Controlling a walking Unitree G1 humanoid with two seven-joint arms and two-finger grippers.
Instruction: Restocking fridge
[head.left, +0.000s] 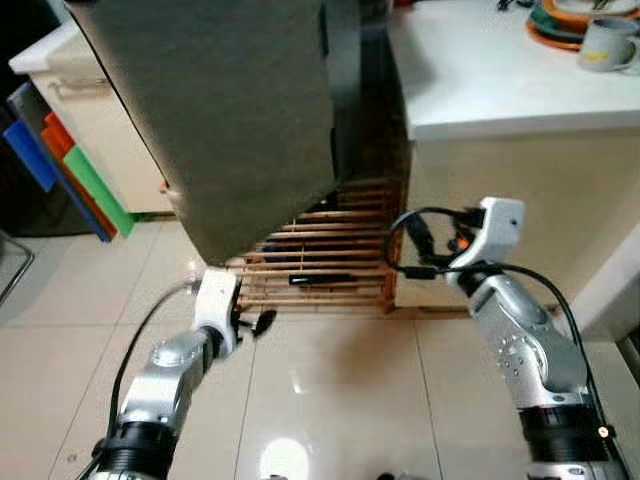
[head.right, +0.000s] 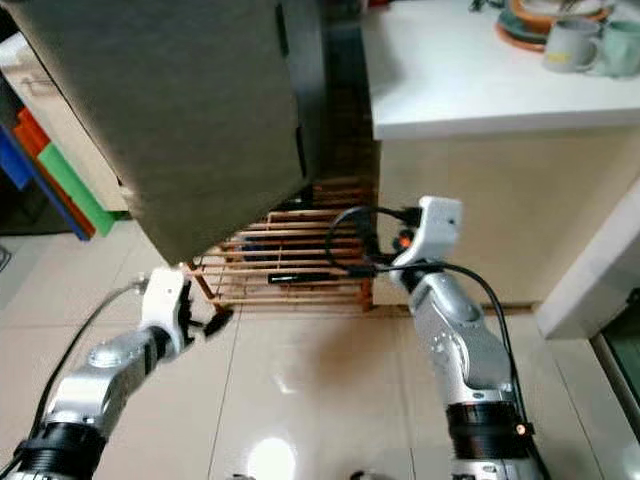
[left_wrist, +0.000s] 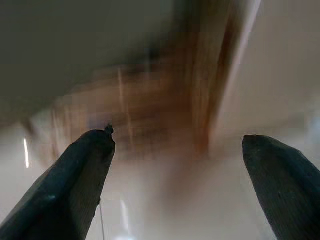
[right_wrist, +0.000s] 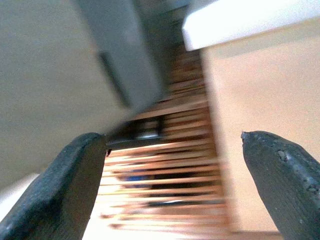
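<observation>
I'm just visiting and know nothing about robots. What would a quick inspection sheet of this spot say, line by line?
Surface: glossy pale tiled floor, lamp glare on it.
Job's things: large grey fridge door filling the upper left; no food items seen.
Clutter: wooden slatted rack low behind the door; mug and stacked plates on the white counter.
Grippers: left gripper and right gripper both open, holding nothing, raised toward the rack.
Cables: black cable looping at the right wrist; another along the left arm.
Surroundings: blue, orange and green boards leaning at far left beside a cream cabinet.
</observation>
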